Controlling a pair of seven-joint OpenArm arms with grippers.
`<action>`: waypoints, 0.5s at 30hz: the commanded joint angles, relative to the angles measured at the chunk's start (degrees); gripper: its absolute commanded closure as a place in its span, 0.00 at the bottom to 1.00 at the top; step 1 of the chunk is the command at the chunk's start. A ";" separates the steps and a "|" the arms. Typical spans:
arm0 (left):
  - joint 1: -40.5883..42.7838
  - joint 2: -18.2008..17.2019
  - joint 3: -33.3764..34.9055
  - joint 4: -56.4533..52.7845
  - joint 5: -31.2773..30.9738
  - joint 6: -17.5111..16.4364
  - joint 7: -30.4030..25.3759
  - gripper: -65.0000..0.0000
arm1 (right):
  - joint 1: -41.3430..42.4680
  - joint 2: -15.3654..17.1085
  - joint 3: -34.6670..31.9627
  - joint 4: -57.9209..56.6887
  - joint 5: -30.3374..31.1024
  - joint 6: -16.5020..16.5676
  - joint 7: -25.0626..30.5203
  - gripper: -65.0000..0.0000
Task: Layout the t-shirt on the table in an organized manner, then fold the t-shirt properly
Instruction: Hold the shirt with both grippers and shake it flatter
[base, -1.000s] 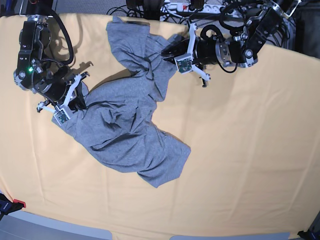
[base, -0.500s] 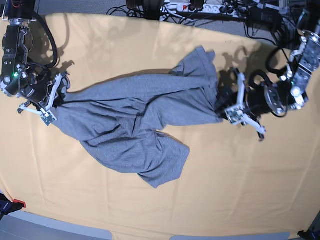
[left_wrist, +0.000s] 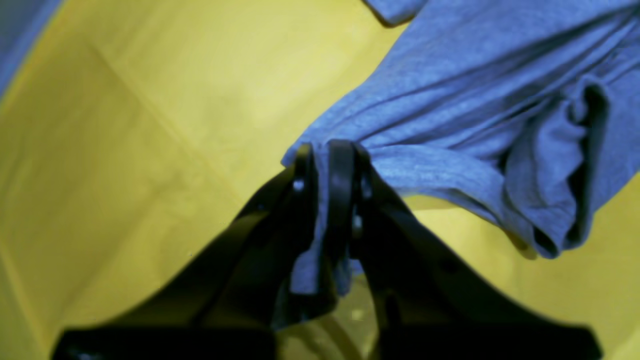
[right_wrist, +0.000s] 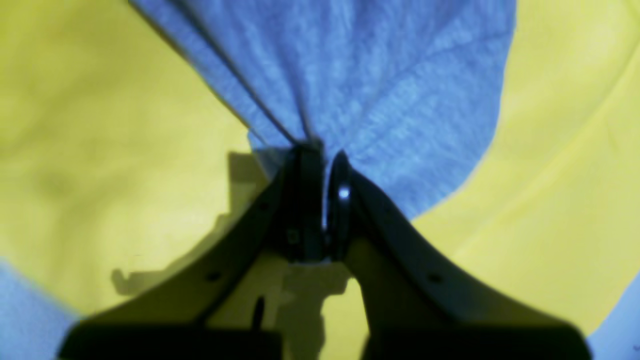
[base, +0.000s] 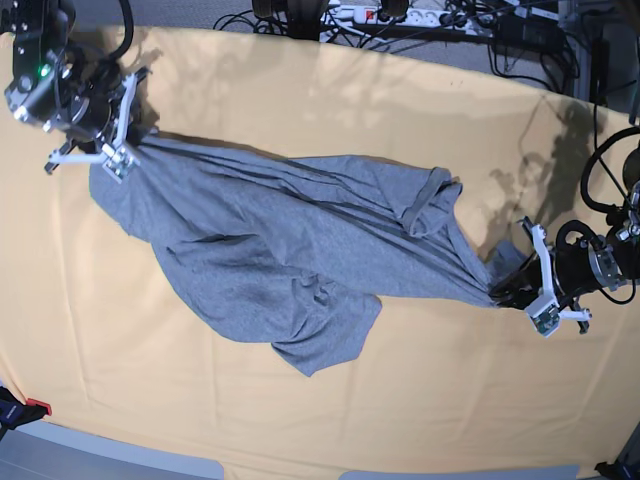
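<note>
Stretched farther apart than before, the heather-grey t-shirt (base: 270, 255) spans the peach-clothed bench (base: 420, 130) diagonally in taut ridges. Left gripper (base: 520, 290) pinches one bunched knit corner; right gripper (base: 125, 155) clamps the opposite edge.

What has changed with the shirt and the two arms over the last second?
Both grippers moved apart: the right gripper toward the base view's upper left, the left gripper out to its lower right. This stretched the heather-grey cotton t-shirt across the pale orange-peach table. Both stayed shut on the fabric; the lower fold stayed put.
</note>
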 joint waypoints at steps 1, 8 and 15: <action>-1.36 -1.07 -0.72 0.00 -0.94 0.16 -1.25 1.00 | -1.75 0.87 0.52 2.27 -1.44 -0.09 0.02 1.00; -2.60 -1.20 -0.74 -0.70 -1.14 0.16 -1.25 0.51 | -6.47 0.87 0.52 4.83 -11.63 -5.42 6.14 1.00; -8.59 -1.20 -0.81 0.46 -16.28 0.16 18.71 0.34 | -2.95 0.83 0.52 4.83 -12.09 -6.08 9.14 1.00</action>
